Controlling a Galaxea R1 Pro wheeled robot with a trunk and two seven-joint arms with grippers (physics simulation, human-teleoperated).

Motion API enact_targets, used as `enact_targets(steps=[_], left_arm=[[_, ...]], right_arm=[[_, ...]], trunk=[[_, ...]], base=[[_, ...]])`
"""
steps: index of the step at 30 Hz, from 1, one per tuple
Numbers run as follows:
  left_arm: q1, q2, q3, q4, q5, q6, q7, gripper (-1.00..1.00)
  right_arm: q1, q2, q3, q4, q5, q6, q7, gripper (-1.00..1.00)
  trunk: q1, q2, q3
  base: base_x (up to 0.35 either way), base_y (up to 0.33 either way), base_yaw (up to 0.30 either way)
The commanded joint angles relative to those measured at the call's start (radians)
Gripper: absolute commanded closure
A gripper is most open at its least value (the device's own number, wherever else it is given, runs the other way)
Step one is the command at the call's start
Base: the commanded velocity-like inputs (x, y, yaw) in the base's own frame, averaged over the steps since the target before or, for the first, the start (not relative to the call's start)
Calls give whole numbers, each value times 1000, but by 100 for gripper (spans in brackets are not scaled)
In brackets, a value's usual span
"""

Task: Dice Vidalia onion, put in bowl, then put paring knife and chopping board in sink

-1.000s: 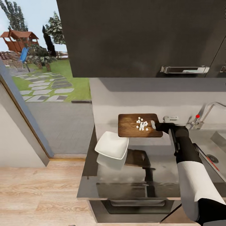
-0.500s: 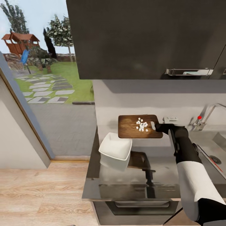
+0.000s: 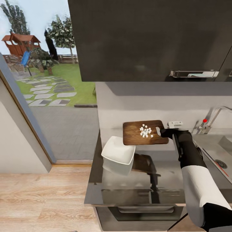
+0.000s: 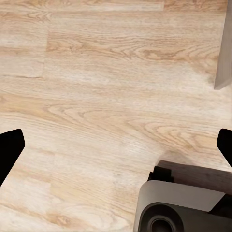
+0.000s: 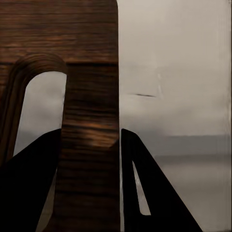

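1. Your right gripper [image 3: 163,131] is clamped on the board [image 3: 138,133] at its slot end, holding it lifted above the countertop [image 3: 154,180]
2. Board's long axis runs 3 to 9 o'clock; onion dice [image 3: 146,130] sit near the gripped end
3. Bowl [image 3: 118,153] lies at 7 o'clock from the board's free end, so tip that way
4. Right wrist view shows the fingers [image 5: 145,193] pinching the strip beside the slot [image 5: 38,106]; left wrist view shows the left fingertips [image 4: 9,150] spread wide over floor [image 4: 96,96]
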Motion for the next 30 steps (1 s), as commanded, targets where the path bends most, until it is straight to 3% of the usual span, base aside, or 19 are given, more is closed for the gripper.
enact_targets(steps=[1, 3, 8, 14, 19, 24, 27, 30], left_arm=[[-2, -1, -8, 5, 8, -7, 1, -100], [-2, -1, -8, 4, 8, -7, 1, -100], [-2, -1, -8, 4, 8, -7, 0, -100], [-2, -1, -8, 4, 8, -7, 1, -100], [-2, -1, -8, 4, 8, -7, 2, -100], [-2, -1, -8, 4, 8, -7, 2, -100], [-2, -1, -8, 4, 8, -7, 2, -100], [-2, -1, -8, 4, 8, -7, 2, -100]], right_arm=[[-1, 0, -1, -3, 15, 4, 9, 100], [-1, 2, 9, -5, 28, 4, 9, 100], [-1, 0, 104, -30, 56, 9, 8, 100], [-1, 3, 130, -137, 58, 117, 8, 100], [-1, 3, 201, -200, 59, 168, 7, 100], [-1, 4, 220, -251, 59, 211, 7, 100], [-2, 4, 258, -259, 61, 229, 5, 100], [-2, 6, 299, -262, 98, 237, 5, 100]], trunk=[[1, -2, -2], [1, -2, -2], [1, -2, -2], [1, -2, -2], [1, -2, -2], [1, -2, -2], [1, -2, -2], [1, -2, -2]], base=[[0, 0, 0], [0, 0, 0], [0, 0, 0], [0, 0, 0], [0, 0, 0], [0, 0, 0], [0, 0, 0], [0, 0, 0]])
